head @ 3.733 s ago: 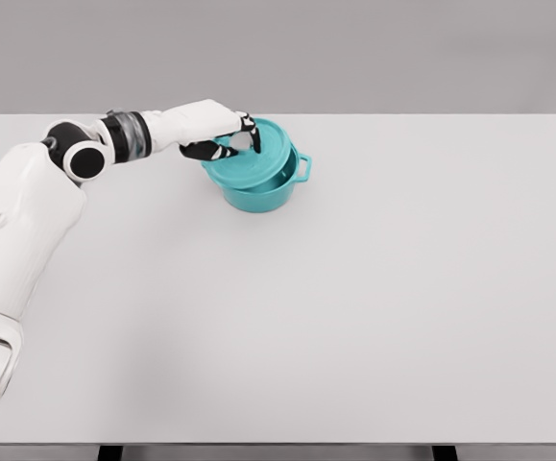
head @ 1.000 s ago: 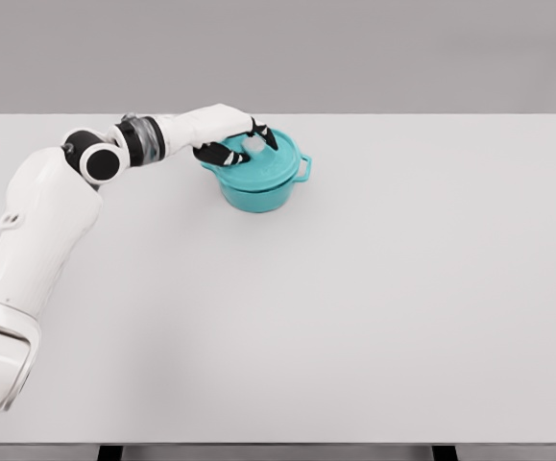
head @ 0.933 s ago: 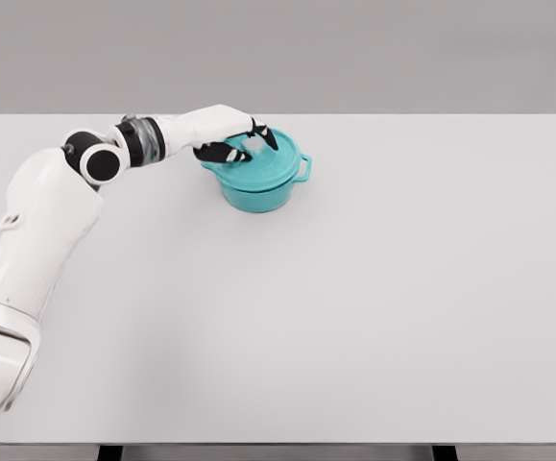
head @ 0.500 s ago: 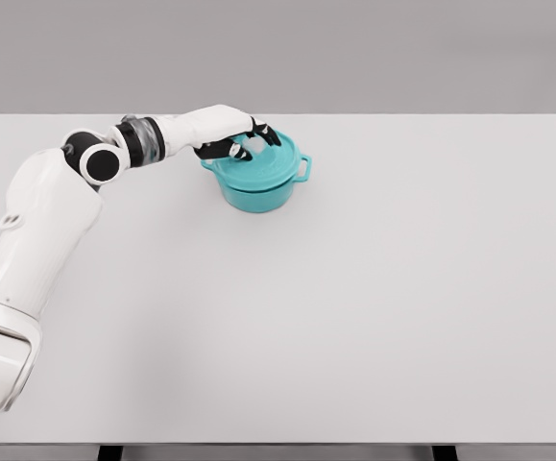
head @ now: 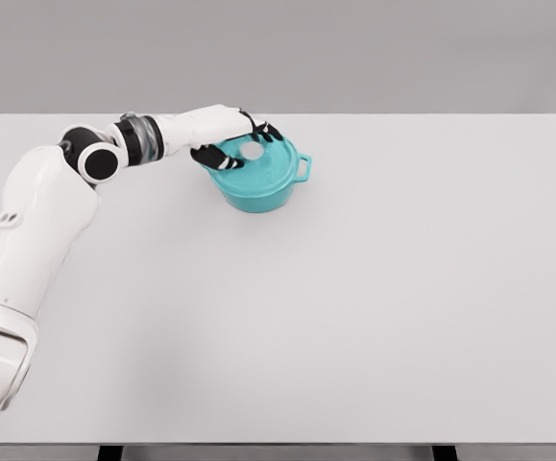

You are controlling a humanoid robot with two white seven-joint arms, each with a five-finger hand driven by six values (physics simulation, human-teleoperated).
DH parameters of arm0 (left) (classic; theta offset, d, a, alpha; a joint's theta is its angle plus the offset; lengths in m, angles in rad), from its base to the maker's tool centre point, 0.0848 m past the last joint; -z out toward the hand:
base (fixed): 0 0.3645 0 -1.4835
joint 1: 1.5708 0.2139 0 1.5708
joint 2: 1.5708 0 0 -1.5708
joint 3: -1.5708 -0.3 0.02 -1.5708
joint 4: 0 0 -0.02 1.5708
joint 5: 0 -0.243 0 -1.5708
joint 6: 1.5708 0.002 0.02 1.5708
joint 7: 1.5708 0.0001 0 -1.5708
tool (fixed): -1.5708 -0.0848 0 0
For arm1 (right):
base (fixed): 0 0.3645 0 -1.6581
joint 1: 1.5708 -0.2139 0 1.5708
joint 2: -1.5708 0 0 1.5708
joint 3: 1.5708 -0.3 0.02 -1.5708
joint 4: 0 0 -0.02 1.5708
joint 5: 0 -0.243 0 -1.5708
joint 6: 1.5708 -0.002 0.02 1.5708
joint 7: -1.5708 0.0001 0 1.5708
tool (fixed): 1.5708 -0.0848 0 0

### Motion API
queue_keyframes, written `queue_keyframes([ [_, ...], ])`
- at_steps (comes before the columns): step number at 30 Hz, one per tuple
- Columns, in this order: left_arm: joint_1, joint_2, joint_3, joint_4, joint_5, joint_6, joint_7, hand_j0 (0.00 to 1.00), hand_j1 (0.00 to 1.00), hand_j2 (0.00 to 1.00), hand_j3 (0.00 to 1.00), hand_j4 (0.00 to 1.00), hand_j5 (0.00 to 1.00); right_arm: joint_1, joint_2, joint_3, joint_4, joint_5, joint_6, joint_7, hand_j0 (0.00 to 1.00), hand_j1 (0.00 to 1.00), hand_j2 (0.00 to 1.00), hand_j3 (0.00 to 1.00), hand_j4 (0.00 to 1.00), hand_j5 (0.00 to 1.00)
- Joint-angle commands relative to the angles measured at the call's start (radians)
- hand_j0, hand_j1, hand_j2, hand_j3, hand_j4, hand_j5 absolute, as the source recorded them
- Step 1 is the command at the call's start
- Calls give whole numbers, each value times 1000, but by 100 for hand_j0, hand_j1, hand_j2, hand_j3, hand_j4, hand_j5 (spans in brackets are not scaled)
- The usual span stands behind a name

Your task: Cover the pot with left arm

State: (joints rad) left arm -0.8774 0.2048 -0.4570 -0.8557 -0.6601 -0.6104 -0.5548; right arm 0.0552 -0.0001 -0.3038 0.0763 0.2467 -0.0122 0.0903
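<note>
A teal pot [head: 257,195] with a side handle [head: 303,168] stands on the white table [head: 374,288], left of middle at the back. Its teal lid [head: 270,167] sits flat on the rim, and the pale knob [head: 253,151] shows on top. My left hand [head: 242,144] hovers over the lid's left part, fingers spread around the knob without gripping it. The thumb [head: 216,160] lies at the lid's left edge and the other fingertips [head: 266,132] point past the knob. My right arm is out of view.
My left arm [head: 37,221] reaches from the lower left up to the pot across the table's left side. The table's back edge runs just behind the pot.
The lid, earlier tilted on the pot, now sits flat on it. My left hand's fingers have opened off the knob and lifted slightly.
</note>
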Motion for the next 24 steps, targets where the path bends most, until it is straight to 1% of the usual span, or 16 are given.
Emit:
queue_keyframes([
  [1, 0, 1, 1, -3, -4, 0, 0, 90, 90, 90, 90, 90, 90, 0, 0, 0, 0, 0, 0, 0, 100, 100, 100, 100, 100, 100],
  [4, -5, 1, 3, -3, -3, 0, 0, 94, 94, 94, 94, 94, 94, 0, 0, 0, 0, 0, 0, 0, 100, 100, 100, 100, 100, 100],
  [13, -15, -1, 4, -3, 2, 0, 0, 96, 96, 96, 96, 96, 96, 0, 0, 0, 0, 0, 0, 0, 100, 100, 100, 100, 100, 100],
  [24, -29, -1, 4, -3, 5, 0, 0, 96, 96, 96, 96, 96, 96, 0, 0, 0, 0, 0, 0, 0, 100, 100, 100, 100, 100, 100],
])
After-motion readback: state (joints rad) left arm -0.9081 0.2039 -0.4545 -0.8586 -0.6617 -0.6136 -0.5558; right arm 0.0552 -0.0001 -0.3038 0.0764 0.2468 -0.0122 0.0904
